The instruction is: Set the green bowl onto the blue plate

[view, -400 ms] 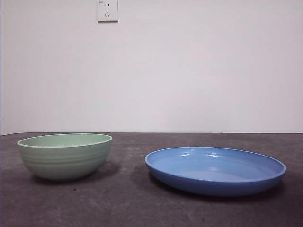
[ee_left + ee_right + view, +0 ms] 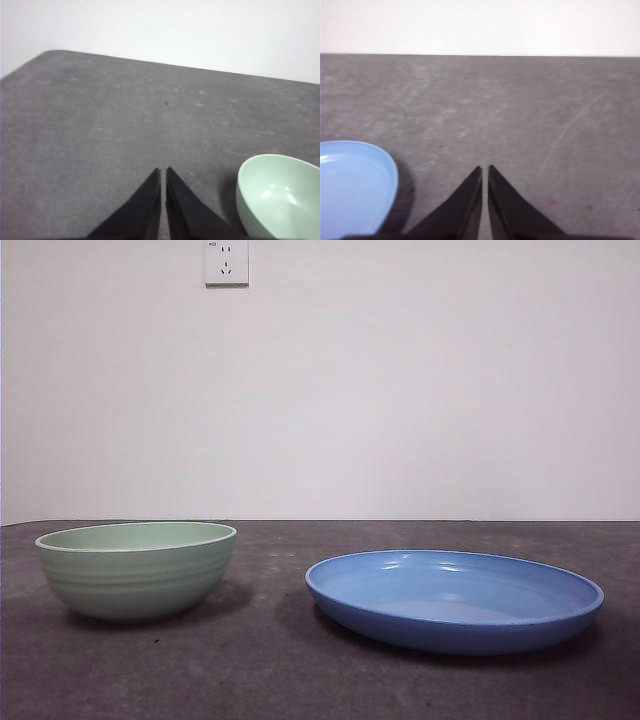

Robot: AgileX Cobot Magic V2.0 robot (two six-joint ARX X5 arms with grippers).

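Item: green bowl [image 2: 136, 570]. Pale mint, faint ridges round the outside, lighter rim. Stands upright on the dark grey table [image 2: 270, 670], on the left in the front view. Nothing inside it that can be seen.

Item: blue plate [image 2: 455, 600]. Wide, shallow, glossy, raised sloping rim. Lies flat on the table on the right in the front view, apart from the bowl with bare tabletop between them.

Item: left gripper [image 2: 163, 172]. Hangs above bare table, aimed across it toward the white wall [image 2: 400, 390]; black jaws pressed together with only a thin slit between them, holding nothing. The bowl lies near it, off to one side, untouched.

Item: right gripper [image 2: 484, 170]. Same pose over bare table; jaws closed tip to tip, empty. The plate's edge lies near it, off to one side, no contact.

Item: wall socket [image 2: 227, 262]. White, high on the wall above the bowl
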